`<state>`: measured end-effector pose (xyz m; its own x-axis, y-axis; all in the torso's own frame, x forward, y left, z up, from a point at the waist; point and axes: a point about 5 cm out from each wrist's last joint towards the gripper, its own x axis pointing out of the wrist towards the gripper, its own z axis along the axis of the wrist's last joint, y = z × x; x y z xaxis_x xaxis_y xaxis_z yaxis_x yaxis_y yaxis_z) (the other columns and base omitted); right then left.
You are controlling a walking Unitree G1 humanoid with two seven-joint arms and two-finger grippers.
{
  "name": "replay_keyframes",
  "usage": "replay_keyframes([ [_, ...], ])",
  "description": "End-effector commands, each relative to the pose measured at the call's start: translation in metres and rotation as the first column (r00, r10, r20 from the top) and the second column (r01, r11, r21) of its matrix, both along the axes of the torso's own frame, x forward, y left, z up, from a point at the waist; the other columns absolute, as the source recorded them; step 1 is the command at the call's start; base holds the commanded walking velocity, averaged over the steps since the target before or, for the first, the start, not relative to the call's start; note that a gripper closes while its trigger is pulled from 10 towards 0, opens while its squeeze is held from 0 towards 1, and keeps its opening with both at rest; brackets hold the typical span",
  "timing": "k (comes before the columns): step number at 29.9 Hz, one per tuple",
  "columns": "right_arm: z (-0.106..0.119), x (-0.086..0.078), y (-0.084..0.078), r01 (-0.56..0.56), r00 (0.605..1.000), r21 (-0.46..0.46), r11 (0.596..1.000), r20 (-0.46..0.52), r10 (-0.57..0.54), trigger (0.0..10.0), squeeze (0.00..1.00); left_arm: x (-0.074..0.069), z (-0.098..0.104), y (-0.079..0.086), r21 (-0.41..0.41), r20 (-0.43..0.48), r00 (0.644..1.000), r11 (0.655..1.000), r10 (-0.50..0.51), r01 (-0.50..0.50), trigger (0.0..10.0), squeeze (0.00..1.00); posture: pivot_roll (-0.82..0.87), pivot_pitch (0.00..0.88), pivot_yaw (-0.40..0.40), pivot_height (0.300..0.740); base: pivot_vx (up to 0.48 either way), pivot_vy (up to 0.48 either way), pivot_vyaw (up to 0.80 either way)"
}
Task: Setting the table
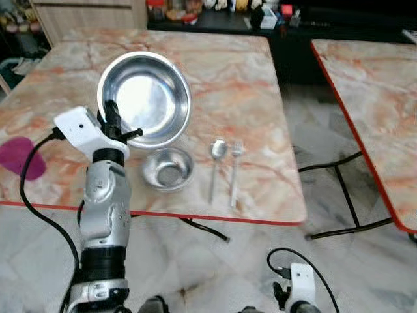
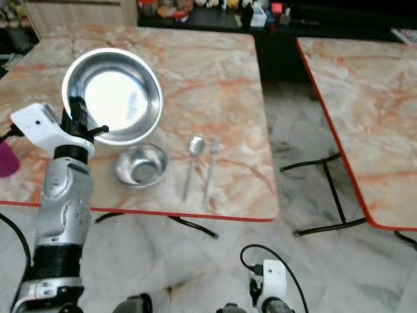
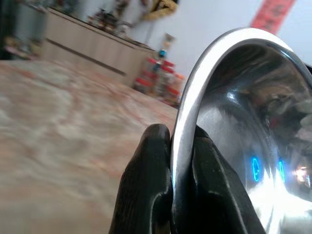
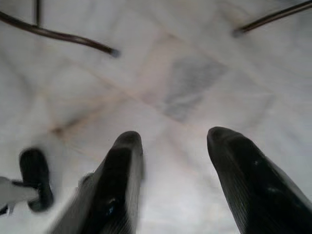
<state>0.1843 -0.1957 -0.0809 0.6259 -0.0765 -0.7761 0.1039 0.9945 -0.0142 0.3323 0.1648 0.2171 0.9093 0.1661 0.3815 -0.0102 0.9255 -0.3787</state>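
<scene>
My left gripper (image 1: 116, 124) is shut on the rim of a large steel plate (image 1: 148, 98), which it holds tilted up above the marble table (image 1: 234, 78). In the left wrist view the two black fingers (image 3: 151, 185) pinch the shiny plate rim (image 3: 195, 92). A small steel bowl (image 1: 168, 169) rests on the table just below the plate. To its right lie a spoon (image 1: 215, 163) and a fork (image 1: 235, 169), side by side near the front edge. My right gripper (image 4: 175, 146) hangs low over the floor, open and holding nothing.
A second marble table (image 1: 371, 104) stands to the right across a gap of tiled floor (image 1: 313, 130). A purple thing (image 1: 19, 156) lies at the table's left edge. Dark shelves with clutter (image 1: 260, 13) line the back. Black table legs (image 1: 339, 176) cross the floor.
</scene>
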Motion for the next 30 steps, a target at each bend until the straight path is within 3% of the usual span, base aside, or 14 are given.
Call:
replay_keyframes([
  [1, -0.0015, -0.0021, 0.0025, 0.003, 1.0, 0.009, 1.0, -0.008, -0.003, 10.0, 0.0, -0.0016, 0.0071, 0.0075, 0.024, 0.034, 0.999, 0.999, 0.029, -0.029, 10.0, 0.0, 0.08, 0.165, -0.051, 0.74, 0.0, -0.371, 0.0],
  [8, -0.0008, -0.0012, 0.0025, -0.014, 1.0, -0.008, 1.0, 0.0, 0.014, 10.0, 0.0, -0.0011, 0.0077, 0.0074, 0.024, 0.034, 0.999, 0.999, 0.026, -0.027, 10.0, 0.0, 0.07, 0.164, -0.05, 0.74, 0.246, -0.366, 0.34],
  [30, -0.0029, -0.0035, 0.0046, 0.022, 0.999, 0.02, 1.0, -0.026, -0.022, 10.0, 0.0, -0.0012, 0.0146, 0.0013, 0.021, 0.061, 0.998, 1.0, -0.012, 0.011, 10.0, 0.0, 0.07, 0.167, -0.042, 0.74, 0.252, -0.361, -0.06],
])
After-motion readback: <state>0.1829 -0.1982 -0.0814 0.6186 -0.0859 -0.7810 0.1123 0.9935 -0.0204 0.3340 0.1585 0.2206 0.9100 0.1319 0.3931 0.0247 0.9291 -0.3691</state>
